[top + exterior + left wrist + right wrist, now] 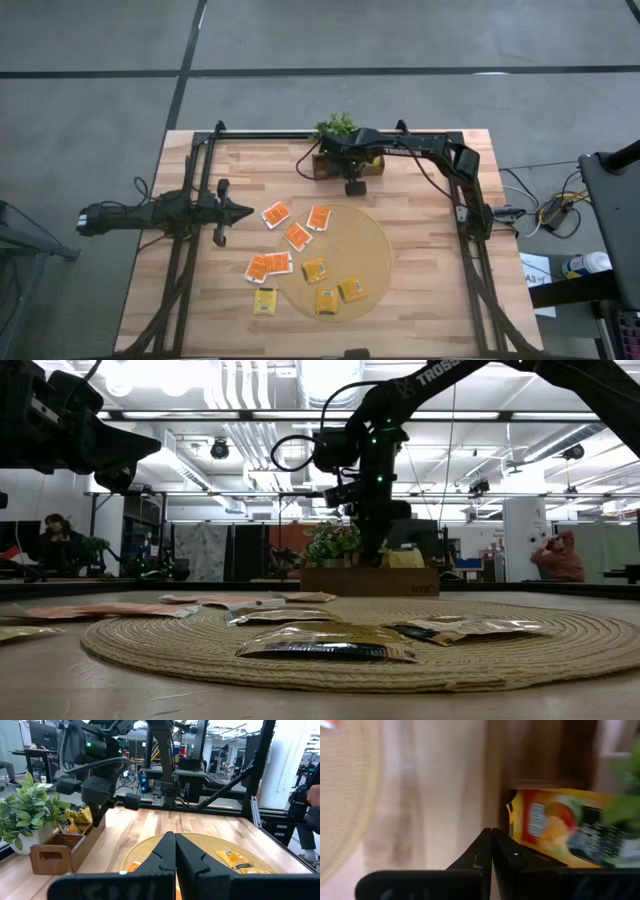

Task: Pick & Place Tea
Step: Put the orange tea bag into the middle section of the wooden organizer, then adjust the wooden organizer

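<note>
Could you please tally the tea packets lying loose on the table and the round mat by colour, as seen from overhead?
Orange-red tea packets: 5
Yellow tea packets: 4
Total: 9

a pale wooden table (420, 310) carries a round woven mat (370, 245), and a wooden box (330, 168) sits by a green plant (335, 126) at the far edge. orange packets (275, 214) and one yellow packet (264, 301) lie on bare wood beside the mat.
</note>
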You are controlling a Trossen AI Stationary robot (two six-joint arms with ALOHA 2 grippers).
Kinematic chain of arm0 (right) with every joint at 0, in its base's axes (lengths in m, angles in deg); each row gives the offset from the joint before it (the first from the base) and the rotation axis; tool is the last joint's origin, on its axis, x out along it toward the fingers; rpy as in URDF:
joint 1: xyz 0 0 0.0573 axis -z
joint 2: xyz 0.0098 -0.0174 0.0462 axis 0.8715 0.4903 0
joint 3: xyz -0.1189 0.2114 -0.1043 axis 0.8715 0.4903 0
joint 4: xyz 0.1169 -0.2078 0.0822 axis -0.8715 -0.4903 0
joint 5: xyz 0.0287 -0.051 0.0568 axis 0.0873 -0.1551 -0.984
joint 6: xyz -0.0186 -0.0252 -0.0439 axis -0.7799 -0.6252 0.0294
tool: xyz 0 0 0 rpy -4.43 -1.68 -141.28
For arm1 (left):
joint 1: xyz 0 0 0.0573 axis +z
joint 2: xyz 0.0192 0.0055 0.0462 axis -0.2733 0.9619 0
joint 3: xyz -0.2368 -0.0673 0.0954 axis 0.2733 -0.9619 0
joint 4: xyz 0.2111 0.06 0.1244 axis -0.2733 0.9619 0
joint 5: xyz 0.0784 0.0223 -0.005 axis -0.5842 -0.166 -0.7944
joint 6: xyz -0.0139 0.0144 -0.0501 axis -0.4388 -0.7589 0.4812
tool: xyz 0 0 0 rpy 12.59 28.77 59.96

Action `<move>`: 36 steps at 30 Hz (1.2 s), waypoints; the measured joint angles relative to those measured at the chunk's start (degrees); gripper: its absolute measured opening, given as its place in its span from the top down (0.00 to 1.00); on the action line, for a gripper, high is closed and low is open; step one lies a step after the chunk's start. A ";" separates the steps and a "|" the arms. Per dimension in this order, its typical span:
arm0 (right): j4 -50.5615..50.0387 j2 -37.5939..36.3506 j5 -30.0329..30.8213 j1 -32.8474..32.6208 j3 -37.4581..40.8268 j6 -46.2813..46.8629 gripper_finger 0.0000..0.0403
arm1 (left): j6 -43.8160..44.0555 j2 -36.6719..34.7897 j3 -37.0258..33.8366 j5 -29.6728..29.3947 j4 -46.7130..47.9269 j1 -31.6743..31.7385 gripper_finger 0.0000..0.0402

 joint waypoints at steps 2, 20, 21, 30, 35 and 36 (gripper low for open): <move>0.80 0.00 1.35 0.25 0.00 0.19 0.98 | 0.00 0.00 0.00 0.00 0.00 0.00 1.00; 8.01 0.07 13.42 0.90 0.58 2.39 0.98 | 0.00 0.00 0.01 0.00 0.00 0.02 1.00; 7.72 0.05 13.42 0.90 0.58 2.21 0.98 | 0.00 0.00 0.01 0.00 0.00 0.02 1.00; 2.05 -5.92 5.96 -0.15 0.87 0.88 0.98 | 0.00 0.00 0.01 0.00 0.00 0.02 1.00; 3.12 -8.30 -0.50 0.02 0.99 0.71 0.98 | 0.00 0.00 0.00 0.00 0.00 0.07 1.00; 3.40 -8.33 -0.55 0.07 0.99 0.71 0.98 | 0.00 0.00 0.00 0.00 0.00 0.07 1.00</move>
